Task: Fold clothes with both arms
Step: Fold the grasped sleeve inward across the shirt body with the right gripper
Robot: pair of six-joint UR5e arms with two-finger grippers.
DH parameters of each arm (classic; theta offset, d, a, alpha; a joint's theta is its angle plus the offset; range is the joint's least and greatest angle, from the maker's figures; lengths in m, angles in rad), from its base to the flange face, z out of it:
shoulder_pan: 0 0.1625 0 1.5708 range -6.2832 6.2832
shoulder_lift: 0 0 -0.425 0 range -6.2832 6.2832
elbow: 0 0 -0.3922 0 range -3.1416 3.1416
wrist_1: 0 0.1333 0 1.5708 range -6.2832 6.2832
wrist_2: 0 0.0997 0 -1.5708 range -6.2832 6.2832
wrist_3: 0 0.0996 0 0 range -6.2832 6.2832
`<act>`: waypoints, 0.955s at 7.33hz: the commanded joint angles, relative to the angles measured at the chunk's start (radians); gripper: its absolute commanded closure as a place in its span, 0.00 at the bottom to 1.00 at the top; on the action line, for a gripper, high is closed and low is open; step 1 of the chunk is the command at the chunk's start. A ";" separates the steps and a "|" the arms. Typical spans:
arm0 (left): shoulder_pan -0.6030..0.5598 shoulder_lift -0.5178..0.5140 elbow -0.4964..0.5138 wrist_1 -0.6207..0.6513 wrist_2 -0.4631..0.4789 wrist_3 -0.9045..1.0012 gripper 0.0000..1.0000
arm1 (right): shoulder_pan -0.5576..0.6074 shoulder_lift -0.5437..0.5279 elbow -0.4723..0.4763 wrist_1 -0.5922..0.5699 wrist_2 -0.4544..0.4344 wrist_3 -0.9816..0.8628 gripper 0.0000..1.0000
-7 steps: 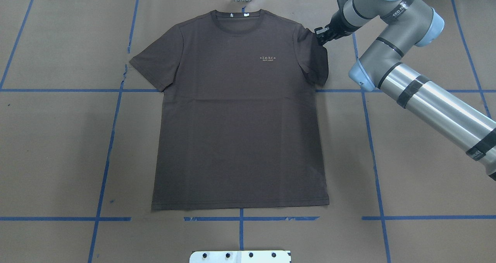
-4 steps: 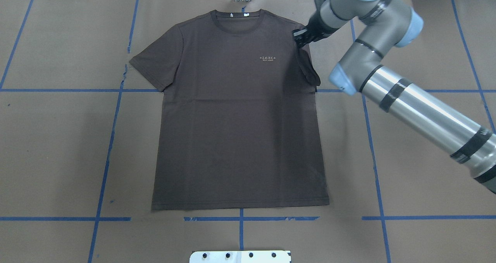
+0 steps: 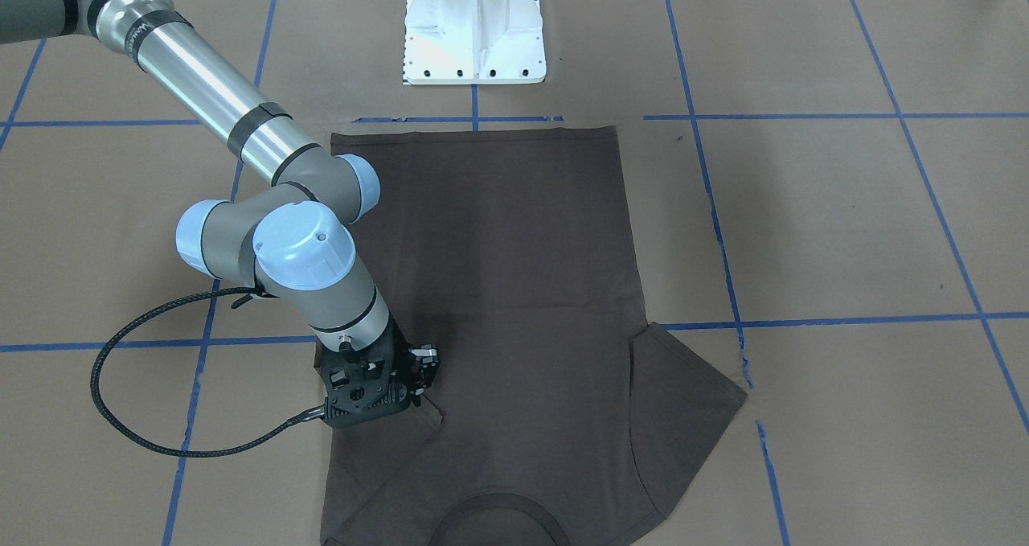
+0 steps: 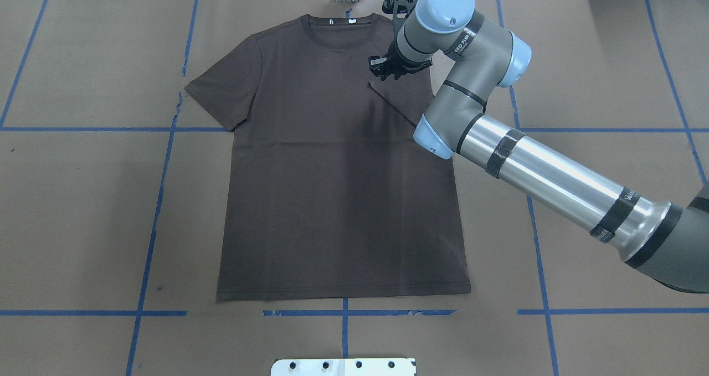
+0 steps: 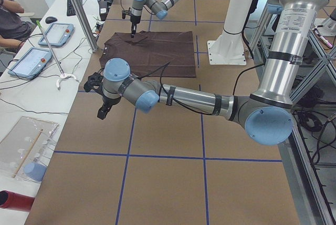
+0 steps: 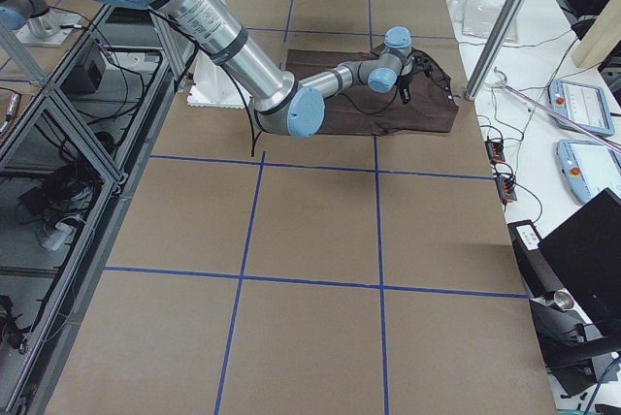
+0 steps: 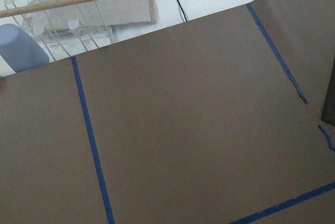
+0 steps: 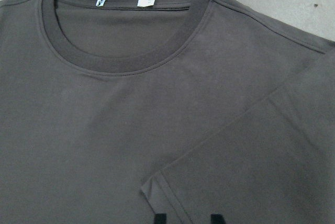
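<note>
The dark grey-brown T-shirt lies flat and face up on the paper-covered desk, with its collar at the edge far from me and its hem near my base. My right arm reaches in over the shirt's right edge. My right hand points down at the chest, just below the collar and a little to my right of the middle. The sleeve on that side is turned inward over the chest, its hem running slantwise across the front. The hem's corner curls up slightly.

In my right wrist view the 2 fingertips stand apart at the bottom edge, just past that corner, with fabric showing in the gap. This hand is nearly closed and just starting to open. I cannot tell whether the tips touch the cloth.

The other sleeve lies spread flat on the desk, to my left. The body of the shirt is smooth, with straight sides and hem.

My left arm is stretched high over the desk, well to the left of the shirt, and my left hand hangs from its end pointing down. Only the side camera shows it, so I cannot tell whether it is spread or closed. Its wrist camera sees brown paper crossed by blue tape lines. Past the desk's edge it shows a clear rack with a wooden stick and a blue cup.
</note>
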 commanded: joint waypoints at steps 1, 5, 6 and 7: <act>0.009 -0.029 0.000 -0.003 0.001 -0.108 0.00 | 0.014 0.004 -0.007 -0.002 0.003 0.018 0.00; 0.347 -0.086 -0.022 -0.279 0.228 -0.755 0.00 | 0.106 -0.206 0.418 -0.289 0.187 -0.049 0.00; 0.444 -0.119 -0.010 -0.281 0.332 -0.840 0.00 | 0.126 -0.259 0.524 -0.378 0.216 -0.144 0.00; 0.521 -0.153 0.016 -0.284 0.460 -0.900 0.00 | 0.173 -0.280 0.536 -0.404 0.255 -0.239 0.00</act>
